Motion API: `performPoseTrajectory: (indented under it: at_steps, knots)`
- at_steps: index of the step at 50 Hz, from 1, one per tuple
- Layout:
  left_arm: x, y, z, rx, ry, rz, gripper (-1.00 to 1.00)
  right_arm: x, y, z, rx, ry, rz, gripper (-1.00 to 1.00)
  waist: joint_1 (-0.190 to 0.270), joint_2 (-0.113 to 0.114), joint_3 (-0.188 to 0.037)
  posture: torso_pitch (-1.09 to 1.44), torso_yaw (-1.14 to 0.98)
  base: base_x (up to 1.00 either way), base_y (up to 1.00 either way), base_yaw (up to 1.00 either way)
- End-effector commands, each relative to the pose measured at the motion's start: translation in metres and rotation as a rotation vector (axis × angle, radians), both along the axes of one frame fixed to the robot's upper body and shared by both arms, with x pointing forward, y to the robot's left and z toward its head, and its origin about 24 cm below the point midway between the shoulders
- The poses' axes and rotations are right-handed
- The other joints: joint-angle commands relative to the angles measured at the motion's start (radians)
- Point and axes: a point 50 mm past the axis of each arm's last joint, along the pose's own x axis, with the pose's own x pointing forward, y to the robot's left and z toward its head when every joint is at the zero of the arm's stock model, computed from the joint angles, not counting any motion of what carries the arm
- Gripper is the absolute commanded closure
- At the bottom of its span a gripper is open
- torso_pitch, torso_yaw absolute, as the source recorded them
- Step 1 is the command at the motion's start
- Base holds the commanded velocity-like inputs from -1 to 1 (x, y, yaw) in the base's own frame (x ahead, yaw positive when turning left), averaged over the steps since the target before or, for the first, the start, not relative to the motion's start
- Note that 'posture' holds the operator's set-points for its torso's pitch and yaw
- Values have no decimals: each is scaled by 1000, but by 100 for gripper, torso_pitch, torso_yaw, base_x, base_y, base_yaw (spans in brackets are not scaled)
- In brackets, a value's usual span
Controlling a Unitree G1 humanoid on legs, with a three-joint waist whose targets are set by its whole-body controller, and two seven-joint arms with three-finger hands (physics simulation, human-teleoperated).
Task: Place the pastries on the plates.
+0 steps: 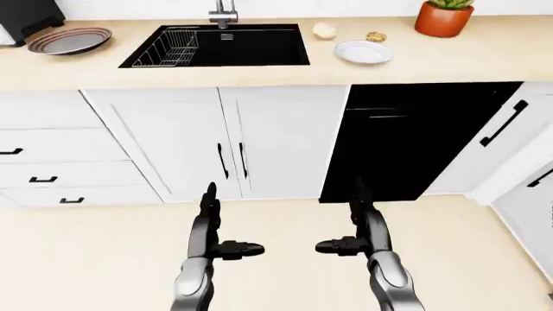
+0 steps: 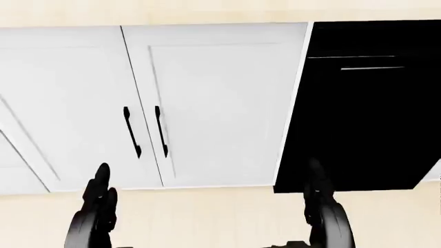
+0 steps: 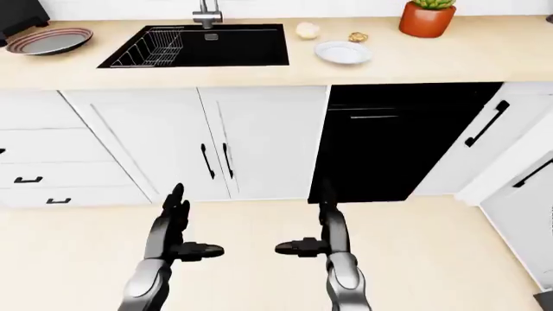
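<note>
On the light wood counter, two pastries lie right of the sink: a pale round bun (image 1: 324, 30) and a smaller golden-brown pastry (image 1: 375, 37). A white plate (image 1: 364, 52) sits just below them, bare. A second, dark striped plate (image 1: 70, 41) rests at the counter's far left. My left hand (image 1: 221, 228) and right hand (image 1: 352, 225) hang low in the left-eye view, over the floor and well short of the counter. Both are open with fingers pointing up and thumbs turned inward, holding nothing.
A black sink (image 1: 218, 45) with a wire rack (image 1: 168, 50) and a faucet (image 1: 223, 13) sits mid-counter. A terracotta plant pot (image 1: 443, 17) stands at the right. White cabinets (image 1: 225, 139) and a black dishwasher front (image 1: 410, 139) lie below the counter, beige floor (image 1: 86, 259) beneath.
</note>
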Motion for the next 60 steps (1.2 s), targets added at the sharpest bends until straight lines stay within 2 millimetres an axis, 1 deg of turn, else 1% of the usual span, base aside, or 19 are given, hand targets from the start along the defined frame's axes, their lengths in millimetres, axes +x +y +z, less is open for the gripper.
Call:
performPoseTrajectory:
  at_steps: [1,3,5,7,11,18,20,22,25,31,33,34,43,47,49,51,56,58,60]
  knots:
    - [11,3,42,-17,-187,21,-100,16,7,51,-10,-200,15,-100,-2,-8,-1,0,0,0,0,0]
    - [14,6,52,-22,-196,32,-100,15,10,64,7,-238,31,-100,12,-3,-66,0,0,0,0,0]
    - [14,4,65,-30,-214,20,-100,15,10,76,4,-251,33,-100,9,-5,-21,0,0,0,0,0]
    - [17,7,78,-17,-230,27,-100,18,12,90,-5,-282,39,-100,10,-5,-68,0,0,0,0,0]
    - [34,11,111,15,-288,21,-100,33,18,132,-21,-378,69,-100,11,-2,-82,0,0,0,0,0]
    - [75,23,215,77,-464,14,-100,61,17,222,-46,-544,92,-100,9,7,-109,0,0,0,-2,0]
    - [80,24,230,101,-500,15,-100,68,16,238,-49,-578,86,-100,13,15,-103,0,0,17,-34,0]
    - [83,24,245,105,-520,3,-100,71,16,250,-62,-600,90,-100,5,65,-51,0,0,39,-70,0]
    - [83,28,261,124,-551,7,-100,73,15,262,-62,-625,86,-100,21,62,-69,0,0,39,-59,0]
    - [84,31,271,134,-586,24,-100,67,10,282,-67,-665,80,-100,50,6,-56,0,0,39,-59,0]
    - [83,32,273,132,-592,30,-100,68,9,288,-68,-677,73,-100,52,-40,-64,0,0,39,-61,0]
    - [83,32,273,144,-598,36,-100,68,9,288,-65,-679,72,-100,49,-92,-78,0,0,38,-59,0]
    - [81,37,270,141,-615,60,-100,71,10,289,-64,-687,66,-100,2,0,-33,0,0,39,-59,0]
    - [81,37,271,140,-626,58,-100,72,11,289,-61,-690,68,-100,-5,61,-57,0,0,39,-59,0]
    - [81,37,271,144,-627,62,-100,72,11,289,-58,-691,71,-100,-4,65,-26,0,0,39,-52,0]
    - [81,37,269,139,-625,63,-100,72,11,288,-52,-689,70,-100,11,54,-57,0,0,41,-33,0]
    - [81,36,270,137,-628,61,-100,71,11,288,-46,-689,71,-100,42,0,-37,0,0,47,-32,0]
    - [81,36,271,141,-629,59,-100,71,11,289,-44,-691,73,-100,32,-87,-68,0,0,49,-32,0]
    - [81,36,272,143,-631,60,-100,70,11,288,-44,-692,75,-100,32,-64,-41,0,0,50,-32,0]
